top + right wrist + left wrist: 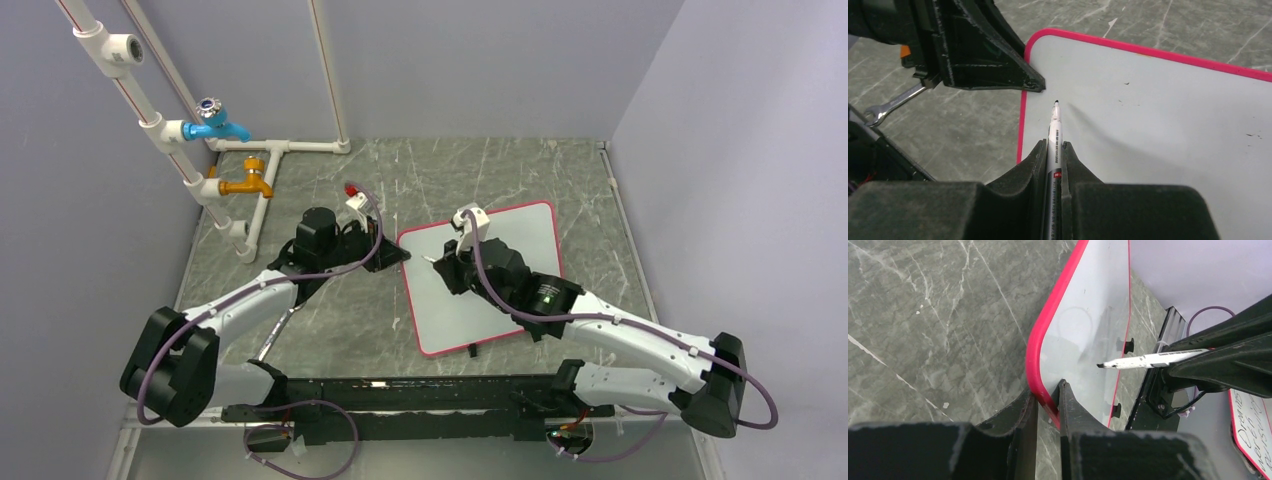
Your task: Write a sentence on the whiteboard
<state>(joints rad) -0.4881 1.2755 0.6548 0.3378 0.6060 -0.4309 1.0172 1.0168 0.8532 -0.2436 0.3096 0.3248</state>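
Whiteboard [445, 312], a small flat rectangular board with a glossy white face and a thin red-pink rim, is propped up off the grey marbled table [330, 330] between the two arms. The left gripper [1048, 395] is nearly closed, its black fingers pinching the board's rim at one corner. The right gripper [1053, 147] is nearly closed on a slim white and silver marker pen [1054, 130], tip poised over the blank face near that corner; whether it touches cannot be told. Writing well probably calls for a firm left hold so the board cannot slide, light even pressure on the tip, and a start near this corner to leave room for the line. The right wrist and overhead views show a silver wrench [888, 107] on the table beside the board. Only the left wrist view shows a second board bearing handwriting [1253, 430]. Only the overhead view shows, farthest off, white pipes with a blue tap [215, 125] and a yellow tap [248, 183].
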